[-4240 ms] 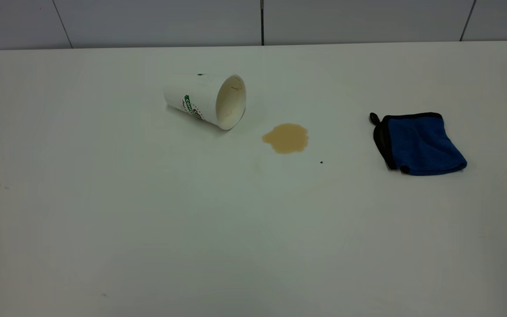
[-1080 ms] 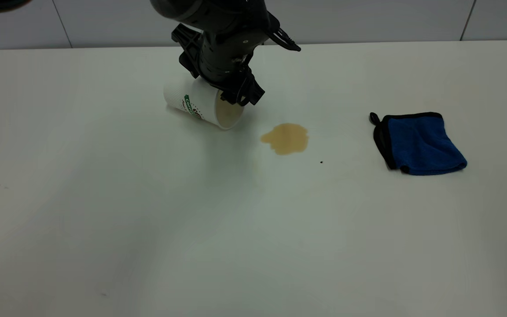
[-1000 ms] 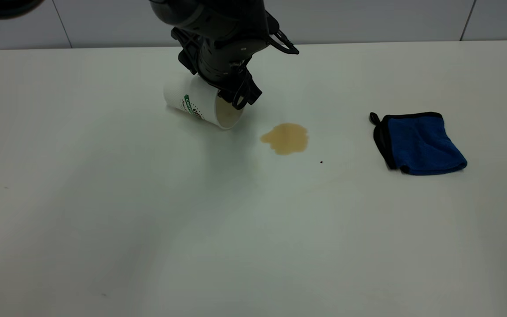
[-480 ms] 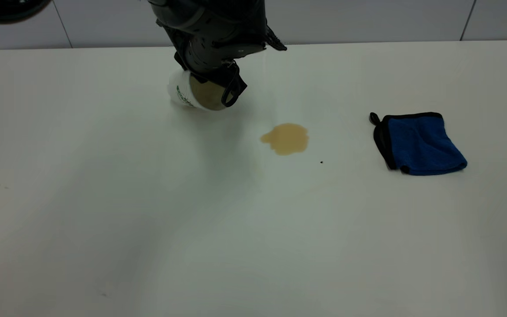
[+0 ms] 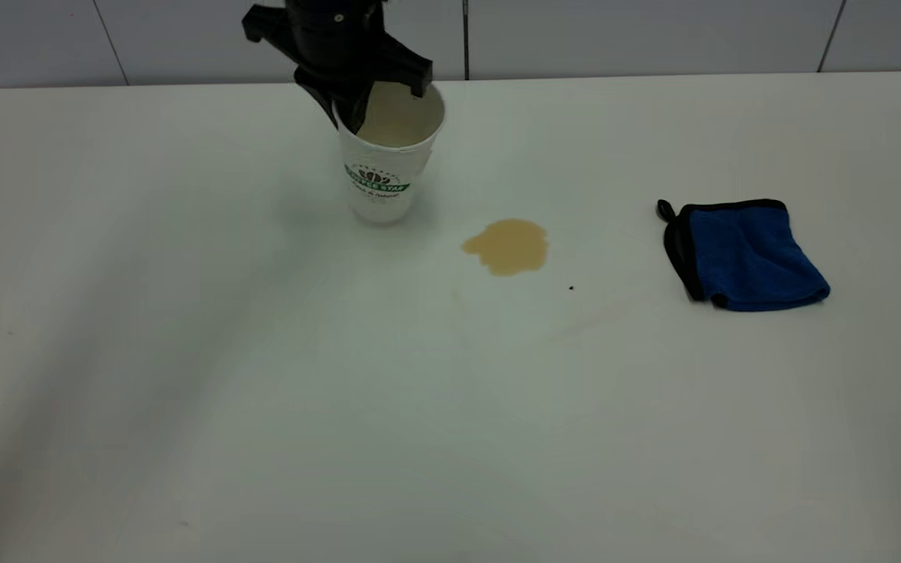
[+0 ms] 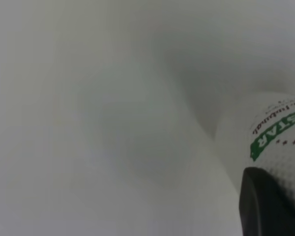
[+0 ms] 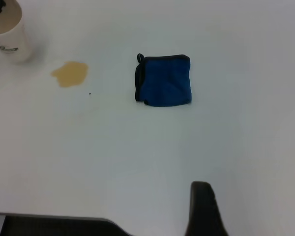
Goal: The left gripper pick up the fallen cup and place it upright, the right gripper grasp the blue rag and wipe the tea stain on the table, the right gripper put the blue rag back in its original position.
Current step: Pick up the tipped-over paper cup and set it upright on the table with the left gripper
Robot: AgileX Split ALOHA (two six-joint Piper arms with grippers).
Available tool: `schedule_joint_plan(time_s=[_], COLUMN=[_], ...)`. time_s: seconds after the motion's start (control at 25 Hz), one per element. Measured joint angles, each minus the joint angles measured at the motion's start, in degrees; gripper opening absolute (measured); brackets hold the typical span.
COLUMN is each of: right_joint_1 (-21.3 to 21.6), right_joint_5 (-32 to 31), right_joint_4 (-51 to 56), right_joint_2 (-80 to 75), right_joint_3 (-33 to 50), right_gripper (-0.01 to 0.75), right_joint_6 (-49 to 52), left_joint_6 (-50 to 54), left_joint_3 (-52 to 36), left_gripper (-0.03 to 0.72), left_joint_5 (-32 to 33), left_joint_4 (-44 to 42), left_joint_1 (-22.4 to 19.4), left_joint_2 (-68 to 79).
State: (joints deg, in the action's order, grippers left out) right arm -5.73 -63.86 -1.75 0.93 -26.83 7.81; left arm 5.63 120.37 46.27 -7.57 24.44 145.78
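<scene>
L gripper (image 5: pixel 353 109) pinches the paper coffee cup (image 5: pixel 384 168) at its rim – one finger inside the mouth, one outside, jaws narrow on the thin wall. Cup stands upright on the white worktop (image 5: pixel 263 391), near the far edge, base looks down or v. close to it; can't confirm full contact. Rim grip makes sense: a tapered cup is easiest to tip up by the lip, and it leaves the base free to seat flat.

Cup wall is dimpled white paper w/ green band, beige-stained inside; L wrist view shows the texture (image 6: pixel 280 142) right beside a black finger (image 6: pixel 265 206).

Tea stain (image 5: pixel 507 245) – thin light-brown puddle, irregular round, just beside the cup toward the blue rag (image 5: pixel 748 254). Rag is fluffy microfibre, folded square, black edging + loop, well apart from the puddle, untouched.

R gripper is parked high over the near edge; only one dark finger (image 7: pixel 204 211) shows in its wrist view, so can't tell jaw state.
</scene>
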Motion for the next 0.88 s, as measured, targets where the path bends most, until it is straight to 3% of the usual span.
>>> schedule_joint_plan(time_s=[0.12,0.28,0.72,0.88], right_joint_1=[0.0,0.0,0.0,0.0], right_joint_5=[0.0,0.0,0.0,0.0], right_joint_4=[0.0,0.0,0.0,0.0], right_joint_2=[0.0,0.0,0.0,0.0], right_joint_3=[0.0,0.0,0.0,0.0], right_gripper=[0.545,0.545,0.545,0.545], right_joint_6=[0.0,0.0,0.0,0.0], left_joint_6=[-7.3,-9.9,-13.5,-13.7], left_joint_3=[0.0,0.0,0.1,0.3], left_gripper=[0.008,0.008,0.018,0.083], left_joint_5=[2.3,2.8,2.5,2.5], left_joint_4=[9.5,11.9,16.4,16.7], left_joint_1=[-3.9,-7.0,-7.5,-7.5], left_joint_2=[0.5,0.6,2.9,3.4])
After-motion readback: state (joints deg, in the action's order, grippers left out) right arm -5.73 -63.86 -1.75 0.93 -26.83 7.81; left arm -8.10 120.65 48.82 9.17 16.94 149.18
